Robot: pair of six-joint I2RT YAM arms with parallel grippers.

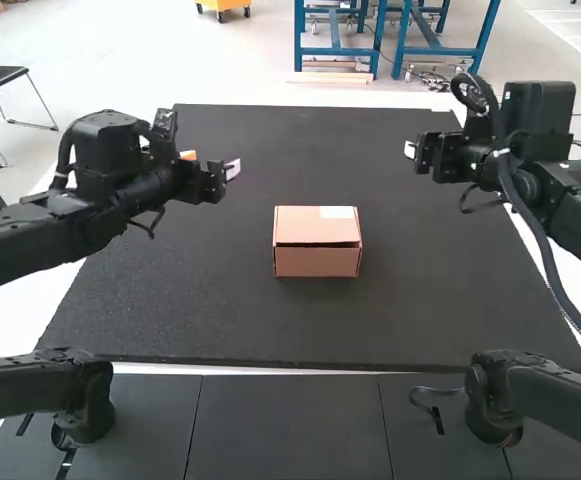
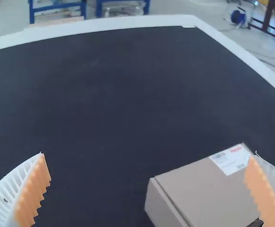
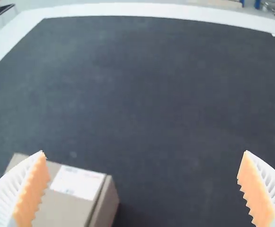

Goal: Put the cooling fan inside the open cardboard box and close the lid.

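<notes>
Nearest the camera, the two arm bases, left (image 1: 80,400) and right (image 1: 495,400), sit at the near edge of the desk (image 1: 10,320). Beyond them a black mat (image 1: 170,290) covers most of the desk. A small cardboard box (image 1: 317,240) stands at the middle of the mat, square to the camera. Its lid lies flat and closed, with a white label (image 1: 336,212) on the far right part of the top. The fan, judging by the shut lid, is probably inside already. The left tool (image 1: 228,168) hangs above the mat, left of the box and farther back, well apart from it. Its white ribbed fingers with orange pads stand wide apart, holding nothing. The right tool (image 1: 412,152) hangs on the opposite side, right of the box and farther back, also spread wide and empty. The task looks finished or nearly so, and what remains is likely making sure the lid sits fully down. To do that well, one tool should come straight down over the top and press lightly near the lid's front edge. The other should rest against a side wall so the light box does not slide on the mat. Pushing sideways or too hard risks shoving the box or denting the card.
</notes>
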